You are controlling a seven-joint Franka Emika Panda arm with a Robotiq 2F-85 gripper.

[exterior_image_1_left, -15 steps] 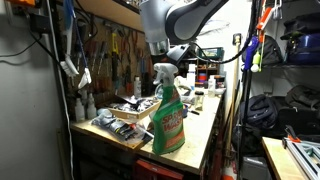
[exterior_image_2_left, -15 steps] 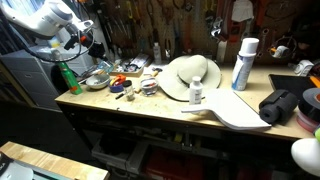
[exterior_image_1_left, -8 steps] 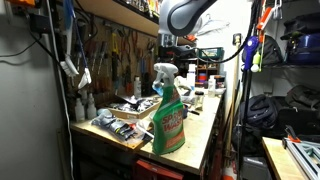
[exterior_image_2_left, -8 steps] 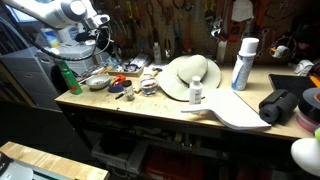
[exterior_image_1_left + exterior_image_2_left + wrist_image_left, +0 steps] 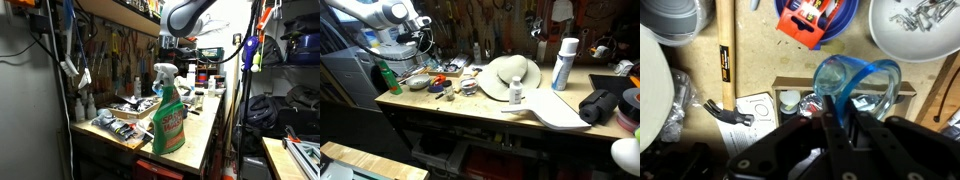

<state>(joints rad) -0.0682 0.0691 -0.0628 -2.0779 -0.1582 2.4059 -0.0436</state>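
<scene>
In the wrist view my gripper (image 5: 832, 122) is shut on the rim of a translucent blue plastic cup (image 5: 855, 80) and holds it above the bench. Below it lies a shallow wooden tray (image 5: 790, 92) with small caps and parts. In both exterior views the gripper (image 5: 178, 47) (image 5: 424, 44) hangs over the cluttered back of the workbench, at about the height of the green spray bottle's head. The cup shows as a small blue patch in the first exterior view.
A blue bowl with an orange item (image 5: 815, 18), a white bowl of metal parts (image 5: 920, 25) and a wooden-handled tool (image 5: 725, 50) lie below. A white hat (image 5: 510, 75), white can (image 5: 563, 63) and pale board (image 5: 558, 112) sit further along the bench.
Over the last second the arm rose and swung away from the green spray bottle toward the back of the bench. In the last half second it has hardly moved.
</scene>
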